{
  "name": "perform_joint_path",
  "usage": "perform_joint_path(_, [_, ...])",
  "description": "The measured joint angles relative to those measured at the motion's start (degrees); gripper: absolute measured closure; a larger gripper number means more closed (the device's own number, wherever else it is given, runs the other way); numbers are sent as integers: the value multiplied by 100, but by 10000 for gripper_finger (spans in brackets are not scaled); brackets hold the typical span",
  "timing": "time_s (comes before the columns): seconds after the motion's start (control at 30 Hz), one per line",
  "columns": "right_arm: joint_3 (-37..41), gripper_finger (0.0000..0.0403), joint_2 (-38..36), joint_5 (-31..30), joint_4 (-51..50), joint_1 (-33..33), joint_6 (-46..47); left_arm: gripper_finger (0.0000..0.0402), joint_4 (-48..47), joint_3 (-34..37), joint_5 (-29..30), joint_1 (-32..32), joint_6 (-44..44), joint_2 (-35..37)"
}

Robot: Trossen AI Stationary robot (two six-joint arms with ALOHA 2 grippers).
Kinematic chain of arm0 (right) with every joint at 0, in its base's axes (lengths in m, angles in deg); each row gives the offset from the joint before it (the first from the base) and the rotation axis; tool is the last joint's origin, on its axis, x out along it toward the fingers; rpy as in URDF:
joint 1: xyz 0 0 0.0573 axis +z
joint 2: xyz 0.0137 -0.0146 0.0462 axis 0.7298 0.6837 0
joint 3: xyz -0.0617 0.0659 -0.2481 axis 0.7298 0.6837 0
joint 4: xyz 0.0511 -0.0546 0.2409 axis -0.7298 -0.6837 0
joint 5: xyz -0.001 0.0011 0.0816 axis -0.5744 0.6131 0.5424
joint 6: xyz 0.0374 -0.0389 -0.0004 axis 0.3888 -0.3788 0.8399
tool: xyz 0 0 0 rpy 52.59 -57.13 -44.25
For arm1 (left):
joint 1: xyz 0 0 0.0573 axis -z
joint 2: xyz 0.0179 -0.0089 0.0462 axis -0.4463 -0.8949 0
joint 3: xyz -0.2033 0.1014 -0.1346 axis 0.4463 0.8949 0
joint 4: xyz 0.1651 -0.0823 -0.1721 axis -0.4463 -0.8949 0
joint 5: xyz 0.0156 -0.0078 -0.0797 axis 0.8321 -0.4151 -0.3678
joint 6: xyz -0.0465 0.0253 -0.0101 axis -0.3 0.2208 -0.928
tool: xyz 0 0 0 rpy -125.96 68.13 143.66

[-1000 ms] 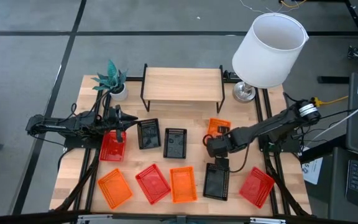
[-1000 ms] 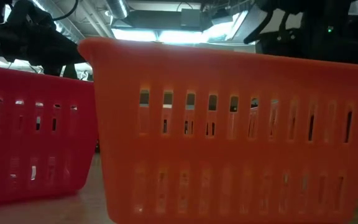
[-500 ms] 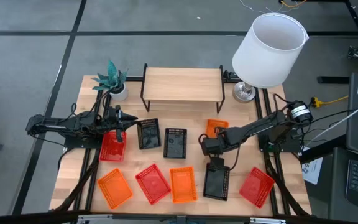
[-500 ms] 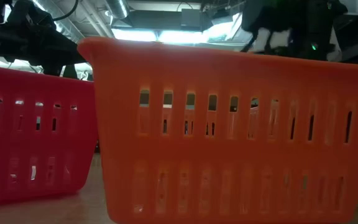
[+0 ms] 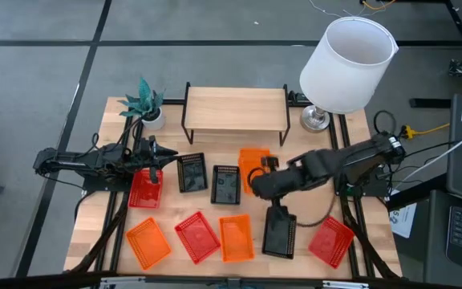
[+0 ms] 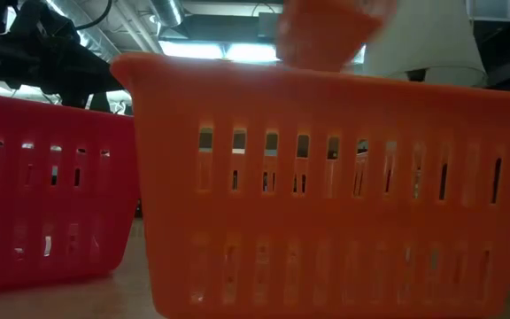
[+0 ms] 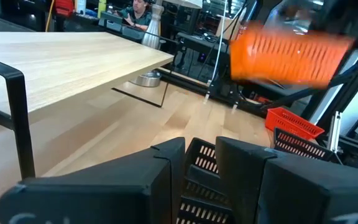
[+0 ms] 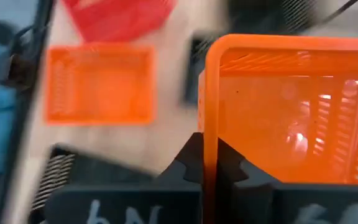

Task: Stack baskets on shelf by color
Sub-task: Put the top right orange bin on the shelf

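- Orange basket (image 5: pixel 254 160) is lifted off the table (image 5: pixel 311 160), held by the right gripper (image 5: pixel 261 178), in front of the shelf (image 5: pixel 235 107) toward its right end.
- R wrist view: fingers pinch the basket's near wall (image 8: pixel 207 124), one inside, one outside; clamped on it. Basket blurred in low and L wrist views.
- R arm reaches in from the table's right edge, bent low across the centre, wrist pointing left.
- Left gripper (image 5: pixel 152 153) sits over the red basket (image 5: pixel 144 189) near the left edge, arm stretched in from the left. L wrist view: its fingers (image 7: pixel 166 168) stand a narrow gap apart, holding nothing.
- High view: two black baskets (image 5: pixel 192 172) and (image 5: pixel 226 185) mid-table; a third black one (image 5: pixel 279 232) under the R arm; front row is orange (image 5: pixel 147 242), red (image 5: pixel 196 236), orange (image 5: pixel 236 238), red (image 5: pixel 330 239) at the front-right corner.
- Low view: the front orange basket's wall (image 6: pixel 326 195) and a red one (image 6: pixel 42 190), the lifted one above; other baskets hidden.
- Shelf top bare, at the back edge between plant (image 5: pixel 144 103) and lamp (image 5: pixel 347 64). Open table between shelf and black baskets.
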Motion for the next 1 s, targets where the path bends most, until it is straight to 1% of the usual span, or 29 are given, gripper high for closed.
perform_joint_path(0.1, [-774,402,-2,-1262,24,-132,-895,319,2,0,0,-2,-2,0])
perform_joint_path(0.13, [-982,402,-2,-1505,112,-222,-1233,319,2,0,0,1,-4,2])
perform_joint_path(0.2, [-1344,402,-4,-1604,454,-505,-1787,319,4,0,0,-1,-4,2])
perform_joint_path(0.27, [-1591,402,-4,-1437,898,-889,-2180,319,7,0,11,1,-4,0])
perform_joint_path(0.37, [-1961,403,131,-1212,1333,-1626,-2439,319,7,0,76,-2,-7,0])
perform_joint_path(0.47, [-2393,403,502,-803,1191,-2399,-2484,319,7,0,75,0,-7,1])
perform_joint_path(0.57, [-2782,403,1004,-42,901,-3095,-2463,319,8,0,75,1,-2,1])
perform_joint_path(0.67, [-3159,403,1583,674,484,-3604,-2463,319,7,0,76,-1,0,0])
perform_joint_path(0.73, [-3300,403,1948,911,175,-3815,-2463,319,7,0,76,-2,0,1])
perform_joint_path(0.9, [-3261,403,2503,899,-445,-3988,-2562,319,7,0,76,-2,2,2])
perform_joint_path(1.0, [-3073,403,2686,414,-688,-3982,-2592,319,7,0,79,-1,6,1])
